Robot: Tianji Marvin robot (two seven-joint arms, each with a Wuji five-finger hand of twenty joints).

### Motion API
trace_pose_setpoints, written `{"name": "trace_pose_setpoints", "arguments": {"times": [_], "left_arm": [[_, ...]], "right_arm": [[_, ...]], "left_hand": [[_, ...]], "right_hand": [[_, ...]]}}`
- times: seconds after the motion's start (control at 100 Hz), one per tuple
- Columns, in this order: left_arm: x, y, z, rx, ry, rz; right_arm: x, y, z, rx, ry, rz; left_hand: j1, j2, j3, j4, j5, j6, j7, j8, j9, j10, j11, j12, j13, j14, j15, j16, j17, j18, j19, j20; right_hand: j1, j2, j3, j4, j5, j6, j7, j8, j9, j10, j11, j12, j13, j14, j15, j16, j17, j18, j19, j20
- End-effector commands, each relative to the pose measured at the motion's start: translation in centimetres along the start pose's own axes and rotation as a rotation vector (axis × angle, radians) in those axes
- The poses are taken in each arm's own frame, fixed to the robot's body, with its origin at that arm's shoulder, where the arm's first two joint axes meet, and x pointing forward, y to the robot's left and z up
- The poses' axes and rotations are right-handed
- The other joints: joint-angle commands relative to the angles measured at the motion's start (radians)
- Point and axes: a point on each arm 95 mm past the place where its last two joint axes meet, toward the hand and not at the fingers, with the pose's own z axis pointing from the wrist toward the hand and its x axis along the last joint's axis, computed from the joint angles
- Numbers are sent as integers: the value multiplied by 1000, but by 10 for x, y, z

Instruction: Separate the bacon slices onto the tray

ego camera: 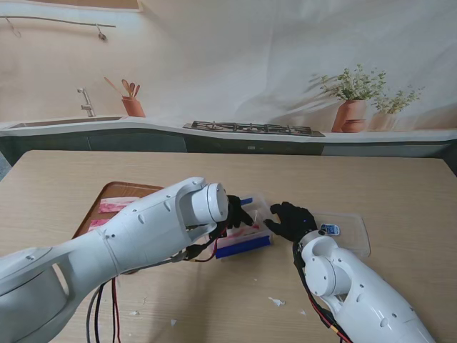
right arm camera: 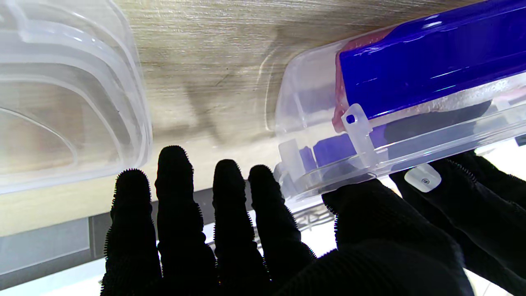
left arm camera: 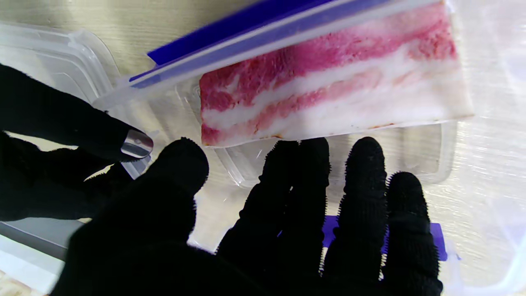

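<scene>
Left hand (left arm camera: 230, 230) hovers spread at centre frame over the bacon slice (left arm camera: 328, 82) in the clear container (ego camera: 246, 232), my right hand (ego camera: 291, 220) bracing its end, so I judge picking comes next, then carrying to the tray (ego camera: 114, 191) centre-left.

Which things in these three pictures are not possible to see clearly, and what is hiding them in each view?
- Stand view: the left arm covers most of the tray; how many bacon slices lie on it cannot be counted.
- Stand view: the left hand hides much of the container.
- Left wrist view: the bacon is cut by the blue clips; the number of slices is unclear.
- Right wrist view: the lid runs off the edge.
- Right hand: whether it grips the container is unclear.
</scene>
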Motion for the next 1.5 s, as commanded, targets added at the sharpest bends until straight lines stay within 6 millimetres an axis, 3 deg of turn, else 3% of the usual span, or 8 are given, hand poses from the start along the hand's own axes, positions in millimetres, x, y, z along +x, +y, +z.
{"name": "trace_pose_setpoints", "arguments": {"times": [0.0,0.24,0.33,0.51,0.71,0.81,1.01,1.49], "left_arm": [[3,4,0,-23,2,10],[0,4,2,-30,6,57],[0,4,3,-36,7,72],[-1,4,3,-54,14,113],[-2,4,4,-74,22,171],[-2,3,3,-73,26,186],[-3,1,4,-50,31,205],[-13,-22,-20,99,117,307]], "right_arm": [[2,-12,-3,36,-1,9],[3,-12,-3,38,0,9],[3,-12,-3,38,0,9],[3,-12,-3,41,0,8],[3,-12,-3,38,3,8],[3,-12,-3,37,3,9],[3,-12,-3,38,4,11],[4,-12,-2,37,5,16]], "left_hand": [[37,24,22,4,31,7,28,19,54,-28,43,3,29,23,26,31,-2,32,52,19],[67,-13,68,5,47,-59,107,58,33,-56,23,-2,13,-4,-3,17,-1,20,53,25],[132,-101,96,-30,57,-115,198,105,4,-71,21,-3,-11,-28,-13,10,-11,-2,49,23],[140,-180,147,-31,13,-120,218,98,-48,-94,-8,-31,-42,-61,-58,-22,-16,-23,43,18],[177,-272,200,-57,-4,-142,279,113,-44,-117,-2,-55,-44,-92,-68,-39,-21,-43,34,11],[211,-306,194,-70,4,-158,360,99,7,-121,-6,16,-20,-95,-61,-46,-22,-44,35,10],[262,-283,214,-74,66,-192,482,132,161,-134,-73,122,47,-92,-39,-49,-3,-42,39,11],[258,-276,235,-69,35,-197,550,264,179,-153,-98,180,43,-104,-35,-43,-13,-43,23,5]], "right_hand": [[26,2,19,44,16,-38,11,-2,-4,18,-5,-1,19,26,18,12,10,27,24,13],[27,1,21,44,16,-38,11,-2,-4,18,-5,-1,19,27,17,12,12,27,26,12],[27,0,21,44,16,-38,12,-1,-3,18,-4,0,20,25,18,12,13,27,26,12],[29,-3,26,45,18,-38,13,-1,-3,17,-4,0,22,25,19,12,17,28,28,11],[30,-5,32,45,17,-36,13,-1,0,18,-1,1,33,26,25,14,41,32,43,16],[30,-5,34,45,16,-37,13,-1,-2,18,-1,1,35,26,25,15,43,33,51,19],[28,-4,35,44,16,-36,14,-1,-1,18,-1,1,38,27,26,15,44,34,61,22],[27,-3,32,44,15,-35,12,-2,-4,20,-3,0,36,29,24,14,40,37,66,20]]}}
